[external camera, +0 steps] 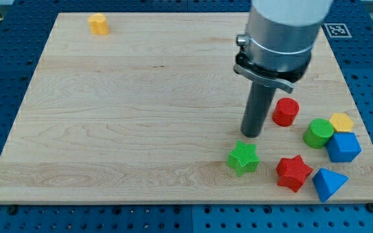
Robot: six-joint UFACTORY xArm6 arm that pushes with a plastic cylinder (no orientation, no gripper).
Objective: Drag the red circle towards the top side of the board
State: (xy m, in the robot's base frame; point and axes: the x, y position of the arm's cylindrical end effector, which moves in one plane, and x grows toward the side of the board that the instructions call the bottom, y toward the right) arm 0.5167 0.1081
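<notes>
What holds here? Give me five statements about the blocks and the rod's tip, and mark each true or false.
1. My tip sits to the view's left of the red circle. True.
2. The green star lies at the view's top left corner. False: the small yellow block is there; the green star is just below my tip.
3. The red star lies between the green star and the blue triangle. True.
4. The green circle stands alone, far from other blocks. False: it sits right beside the yellow block and blue block.
5. The red circle rests against the board's top edge. False: it is in the lower right part.
</notes>
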